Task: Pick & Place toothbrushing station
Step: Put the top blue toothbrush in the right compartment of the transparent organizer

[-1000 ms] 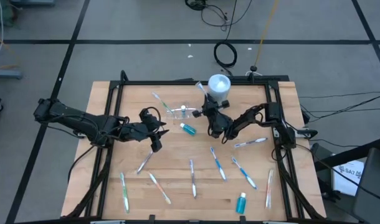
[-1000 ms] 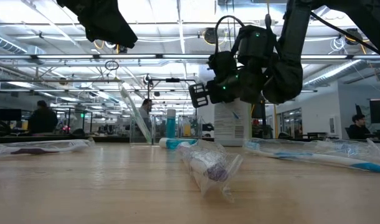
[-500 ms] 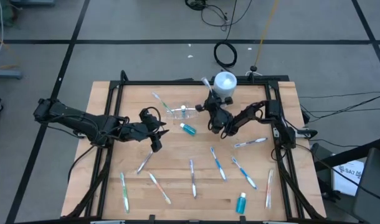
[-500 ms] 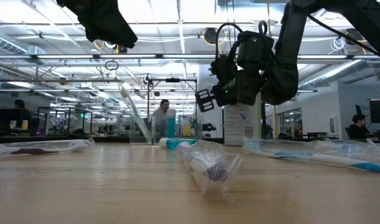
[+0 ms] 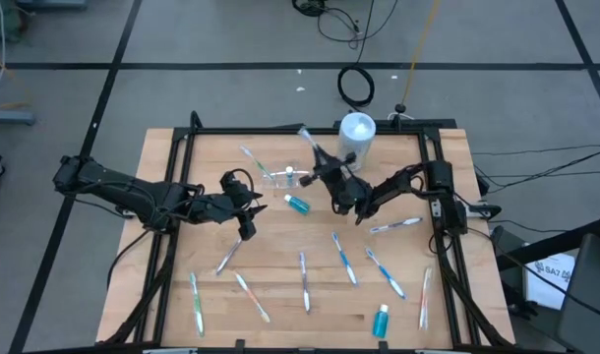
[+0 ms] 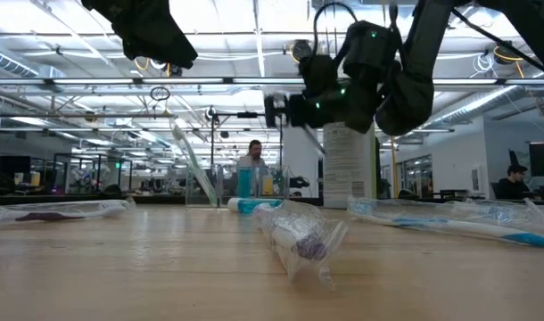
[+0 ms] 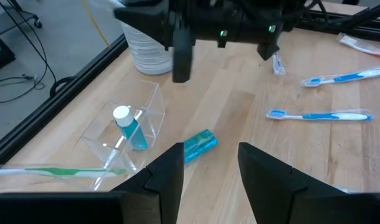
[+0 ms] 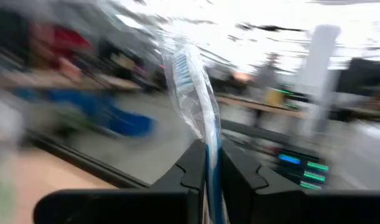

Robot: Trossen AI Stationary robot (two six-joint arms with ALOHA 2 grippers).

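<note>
My right gripper [image 5: 329, 175] is shut on a blue toothbrush in a clear wrapper [image 5: 311, 144], held above the table just right of the clear tumbler [image 5: 280, 177]. The tumbler stands upright with a blue white-capped toothpaste tube [image 7: 130, 126] inside it. A second tube [image 5: 298, 204] lies on the wood close by. My left gripper [image 5: 247, 214] is open and empty, left of the tumbler and above the table. Several wrapped toothbrushes lie across the near half of the table. My right gripper pinches the toothbrush's blue handle [image 8: 211, 163] between its two fingers, through the clear wrapper. The brush runs along the fingers, and its bristle head [image 8: 180, 67] sticks out past the tips. In the high view it points to the table's far left. It is lifted clear.
A large white lidded container [image 5: 356, 131] stands at the far edge, right behind my right gripper. A green toothbrush [image 7: 59, 169] leans in the tumbler. Another toothpaste tube [image 5: 381, 320] lies near the front right. Black frame rails run along the table's left and right sides.
My right gripper has risen a little, moved slightly toward the table's left and turned. The held toothbrush has swung from pointing at the far edge to pointing at the far left. My left arm has kept still.
</note>
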